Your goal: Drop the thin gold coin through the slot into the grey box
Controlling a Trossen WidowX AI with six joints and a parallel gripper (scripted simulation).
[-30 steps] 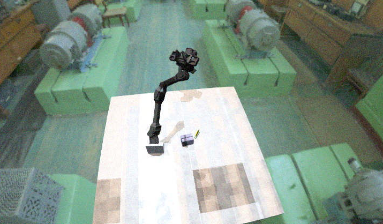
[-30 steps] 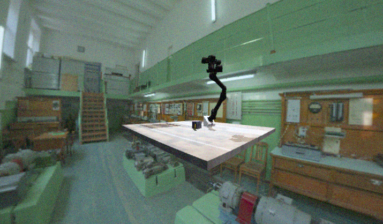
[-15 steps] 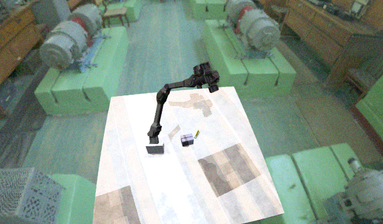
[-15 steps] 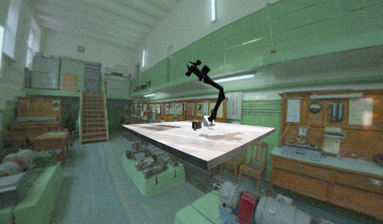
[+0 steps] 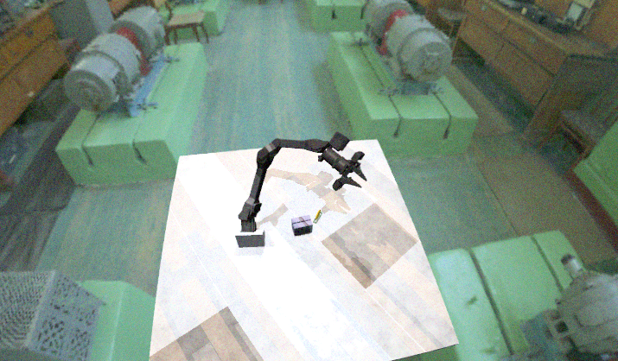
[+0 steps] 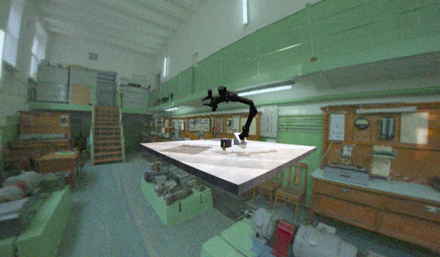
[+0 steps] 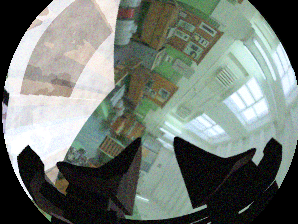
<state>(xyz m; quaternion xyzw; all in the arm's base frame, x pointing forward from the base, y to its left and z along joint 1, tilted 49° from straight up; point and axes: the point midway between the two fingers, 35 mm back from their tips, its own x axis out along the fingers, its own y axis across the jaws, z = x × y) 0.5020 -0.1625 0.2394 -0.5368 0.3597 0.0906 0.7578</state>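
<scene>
The gold coin (image 5: 318, 214) (image 6: 224, 145) stands on edge in the small green holder (image 5: 315, 220). The closed grey box (image 5: 301, 225) (image 6: 228, 142) is right beside the holder, on the arm-base side in the top view. A dark line across its lid shows the slot. My gripper (image 5: 363, 183) (image 6: 203, 102) (image 7: 157, 141) is open partway, with nothing between the fingers. It is high above the table, well off to the side of the coin, and its fingers point outward and slightly down. The wrist view shows neither coin nor holder.
The white table (image 5: 293, 287) (image 6: 247, 172) carries the arm's base (image 5: 250, 239), left of the box in the top view. Brownish patches mark its surface. My gripper is near the table's back right part in that view. Machines and benches stand around the table.
</scene>
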